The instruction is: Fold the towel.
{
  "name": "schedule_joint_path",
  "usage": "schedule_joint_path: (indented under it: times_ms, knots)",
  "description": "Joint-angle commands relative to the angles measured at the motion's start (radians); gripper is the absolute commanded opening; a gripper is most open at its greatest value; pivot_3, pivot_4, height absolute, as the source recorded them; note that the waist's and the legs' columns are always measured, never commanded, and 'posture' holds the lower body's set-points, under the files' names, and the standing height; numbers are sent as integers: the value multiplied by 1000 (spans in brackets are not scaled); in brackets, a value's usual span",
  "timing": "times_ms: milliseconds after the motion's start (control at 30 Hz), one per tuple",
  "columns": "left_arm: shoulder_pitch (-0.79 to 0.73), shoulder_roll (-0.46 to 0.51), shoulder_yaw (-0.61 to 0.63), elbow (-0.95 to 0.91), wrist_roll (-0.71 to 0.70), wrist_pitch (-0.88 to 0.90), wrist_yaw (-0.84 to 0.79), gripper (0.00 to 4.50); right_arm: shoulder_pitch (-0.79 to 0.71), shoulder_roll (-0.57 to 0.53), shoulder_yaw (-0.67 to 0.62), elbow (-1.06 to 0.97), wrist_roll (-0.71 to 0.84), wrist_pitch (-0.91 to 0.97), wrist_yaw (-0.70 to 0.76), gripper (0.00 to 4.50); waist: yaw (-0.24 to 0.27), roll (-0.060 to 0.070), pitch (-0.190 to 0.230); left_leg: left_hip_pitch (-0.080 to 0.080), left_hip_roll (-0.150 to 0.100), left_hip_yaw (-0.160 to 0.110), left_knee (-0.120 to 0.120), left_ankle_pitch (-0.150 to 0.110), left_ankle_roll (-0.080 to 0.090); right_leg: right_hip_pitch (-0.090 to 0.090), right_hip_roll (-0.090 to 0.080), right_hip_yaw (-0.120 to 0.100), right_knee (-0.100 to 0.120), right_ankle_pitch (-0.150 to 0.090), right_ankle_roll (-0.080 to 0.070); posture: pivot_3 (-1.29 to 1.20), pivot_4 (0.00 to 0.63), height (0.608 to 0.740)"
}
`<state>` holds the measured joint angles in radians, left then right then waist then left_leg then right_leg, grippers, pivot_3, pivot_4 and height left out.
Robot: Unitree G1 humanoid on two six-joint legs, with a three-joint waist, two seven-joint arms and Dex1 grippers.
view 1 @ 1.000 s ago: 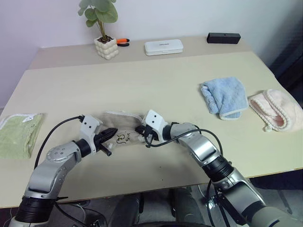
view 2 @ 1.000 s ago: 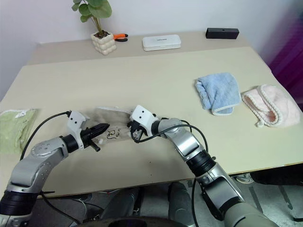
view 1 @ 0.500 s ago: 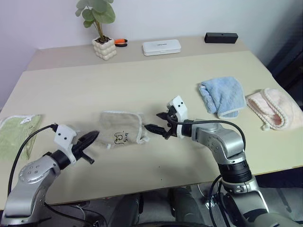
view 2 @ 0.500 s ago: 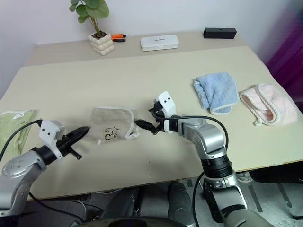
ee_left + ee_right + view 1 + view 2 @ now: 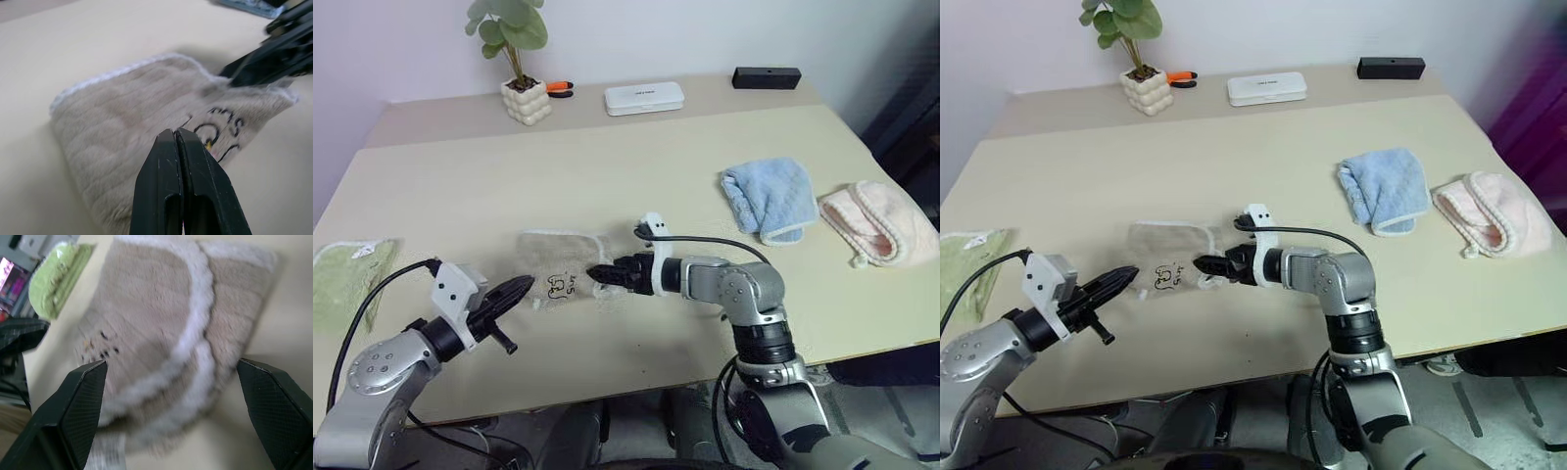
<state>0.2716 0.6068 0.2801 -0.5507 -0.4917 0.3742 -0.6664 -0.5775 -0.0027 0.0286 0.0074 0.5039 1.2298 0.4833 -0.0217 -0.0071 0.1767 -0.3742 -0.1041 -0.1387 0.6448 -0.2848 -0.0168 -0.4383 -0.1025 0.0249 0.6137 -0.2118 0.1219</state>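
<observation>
Beige towel (image 5: 560,266) is lying folded mid-frame; my wide-open, empty right gripper (image 5: 598,275) is risking snagging it loose.

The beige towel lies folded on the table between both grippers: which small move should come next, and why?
Probably ease the open right gripper forward onto the beige towel's near edge and close. Its jaws straddle that white-edged side; the left gripper is shut, holding nothing.

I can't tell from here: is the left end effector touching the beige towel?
Apart. In the left eye view the shut left end effector reaches over the towel's left edge, but it is held up above the cloth.
</observation>
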Motion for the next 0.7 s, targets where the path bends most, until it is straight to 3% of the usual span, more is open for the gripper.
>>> schedule_joint_path:
  times_ms: [33, 233, 333, 467, 700]
  knots:
    - [5, -4, -4, -34, 2, 4, 14, 0, -34, 55, -1, 42, 17, -32, -18, 3056, 2, 0, 0, 0, 0, 0, 0, 0, 0, 0, 0, 0, 0, 0, 0, 0, 150, 740]
    - [9, -6, -8, -41, 5, 5, 29, 0, -40, 70, -50, 5, 52, -46, -36, 15, 7, 0, 0, -1, 0, 0, 0, 0, 0, 0, 0, 0, 0, 0, 0, 0, 150, 740]
    - [9, -7, -11, -43, 7, 4, 34, 0, -37, 51, -73, -50, 66, -90, -33, 15, 6, 1, 0, -1, 0, 0, 0, 0, 0, 0, 0, 0, 0, 0, 0, 0, 150, 740]
    - [-32, -26, -21, -21, 2, 5, 54, 0, -171, -56, -323, -99, 47, -271, -184, 15, 13, 4, 3, -1, -1, 0, 1, 0, 0, 0, 0, 0, 0, 0, 0, 0, 150, 740]
    - [-153, -41, -116, 55, 35, -8, 36, 0, -309, -206, -573, 113, 70, -403, -363, 15, 3, 4, 2, -1, 0, 1, 0, 0, 0, 0, 0, 0, 0, 0, 0, 0, 150, 740]
